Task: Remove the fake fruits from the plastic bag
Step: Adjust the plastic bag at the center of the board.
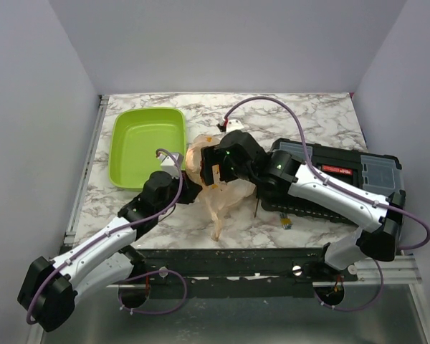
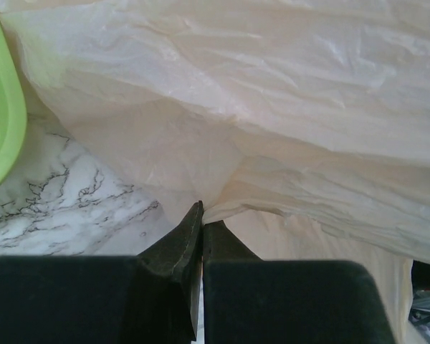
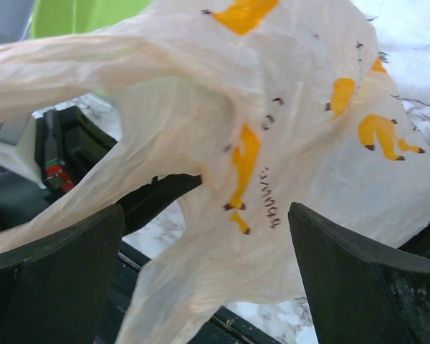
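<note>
Pinching a fold of the plastic bag point(image 2: 272, 107), your L gripper point(image 2: 201, 223) is sitting fully closed; your R gripper point(image 3: 206, 215) is hanging wide open, gripping nothing, bag film right in front. Bag is lying just right of the green tray point(image 1: 129, 168).

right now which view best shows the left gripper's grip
Left wrist: the left gripper is shut on a fold of the plastic bag, close up. Top external shows it small, against the bag; right wrist shows the bag's printed side and the pinch at its edge.
</note>
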`<state>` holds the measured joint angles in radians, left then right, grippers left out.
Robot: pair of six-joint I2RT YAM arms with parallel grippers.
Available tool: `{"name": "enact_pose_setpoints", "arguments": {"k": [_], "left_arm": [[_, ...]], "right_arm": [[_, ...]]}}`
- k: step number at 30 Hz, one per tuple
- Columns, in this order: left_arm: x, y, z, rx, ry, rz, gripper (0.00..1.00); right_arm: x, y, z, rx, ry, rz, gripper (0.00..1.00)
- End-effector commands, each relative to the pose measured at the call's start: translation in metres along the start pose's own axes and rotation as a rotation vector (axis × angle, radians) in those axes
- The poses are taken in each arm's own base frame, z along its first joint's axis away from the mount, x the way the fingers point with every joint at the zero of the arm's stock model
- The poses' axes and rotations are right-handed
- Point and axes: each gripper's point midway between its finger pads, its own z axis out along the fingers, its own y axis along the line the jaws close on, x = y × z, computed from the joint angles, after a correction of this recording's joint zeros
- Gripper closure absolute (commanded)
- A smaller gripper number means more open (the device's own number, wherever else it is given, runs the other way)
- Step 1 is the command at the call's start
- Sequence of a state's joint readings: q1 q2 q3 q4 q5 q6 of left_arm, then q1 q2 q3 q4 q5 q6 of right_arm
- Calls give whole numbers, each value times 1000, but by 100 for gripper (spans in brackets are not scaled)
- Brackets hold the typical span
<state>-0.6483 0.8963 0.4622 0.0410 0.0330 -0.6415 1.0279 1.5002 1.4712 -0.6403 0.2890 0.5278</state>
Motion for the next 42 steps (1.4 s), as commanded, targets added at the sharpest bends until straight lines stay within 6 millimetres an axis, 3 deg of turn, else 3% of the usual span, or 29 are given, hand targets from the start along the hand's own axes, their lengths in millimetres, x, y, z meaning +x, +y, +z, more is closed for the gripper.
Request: {"name": "enact_pose_setpoints", "arguments": {"k": [1, 6, 9, 12, 15, 19, 21, 25, 30, 33, 37, 39, 42], "left_arm": [[-8, -3, -8, 2, -39, -36, 100], [-15, -3, -10, -7, -71, -52, 100], [-14, -2, -11, -13, -73, -52, 100], [-11, 6, -12, -44, -72, -61, 100], [-2, 16, -14, -93, -47, -91, 100], [14, 26, -18, -118, -18, -114, 100], [23, 32, -23, -125, -13, -137, 100], [40, 46, -37, -172, -9, -223, 100], [46, 38, -51, -105, -21, -303, 99], [38, 13, -62, 21, -24, -279, 76], [19, -18, -89, 165, -49, -217, 43], [8, -28, -107, 207, -85, -181, 33], [-10, -49, -135, 310, -148, -89, 27]], "right_arm": [[13, 10, 0, 13, 33, -21, 0], [43, 1, 17, 93, 74, -44, 0], [51, -28, 23, 236, 51, -55, 4], [47, -62, 16, 405, -6, -60, 8], [44, -80, 7, 484, -44, -84, 27], [47, -101, -9, 556, -68, -95, 75], [48, -111, -19, 588, -82, -93, 91], [53, -114, -30, 515, -104, -106, 99], [51, -85, -30, 281, -142, -82, 99], [52, -68, -24, 191, -137, -78, 99], [53, -62, -15, 189, -116, -86, 99], [53, -60, -12, 187, -112, -84, 99], [54, -57, -9, 176, -108, -86, 99]]}}
